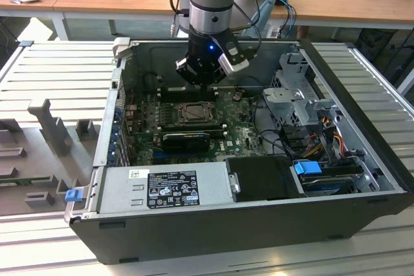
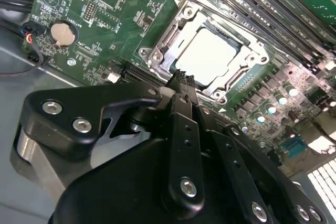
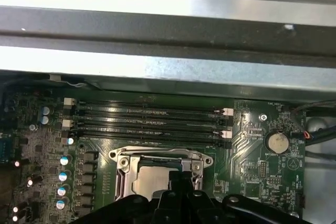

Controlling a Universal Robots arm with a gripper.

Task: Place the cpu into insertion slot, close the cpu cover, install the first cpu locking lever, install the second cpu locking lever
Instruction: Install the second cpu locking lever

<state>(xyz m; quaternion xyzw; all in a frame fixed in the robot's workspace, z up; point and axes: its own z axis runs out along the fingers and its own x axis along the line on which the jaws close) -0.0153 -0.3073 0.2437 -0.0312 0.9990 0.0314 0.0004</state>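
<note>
Black and metal-sided, the open computer case [image 1: 362, 179] lay on its side on the ribbed grey worktop [image 1: 58, 75], its green motherboard [image 1: 239, 135] facing up. Near the board's middle, left to right, in the exterior view, the square insertion slot [image 1: 193, 114] sat with the black gripper [image 1: 202, 77] hanging just above its far side. In the second wrist view the small flat cpu with its pale silvery-grey top [image 2: 210, 56] rested inside the slot [image 2: 207, 51], and the thin dark silvery cpu cover frame [image 2: 169, 39] lay down around it, its window showing the chip. The gripper's fingers [image 2: 184, 95] were drawn together to a narrow tip, holding nothing, poised near the cover's edge. In the first wrist view the cpu [image 3: 149, 179] showed beside long black memory slots [image 3: 147, 121].
</note>
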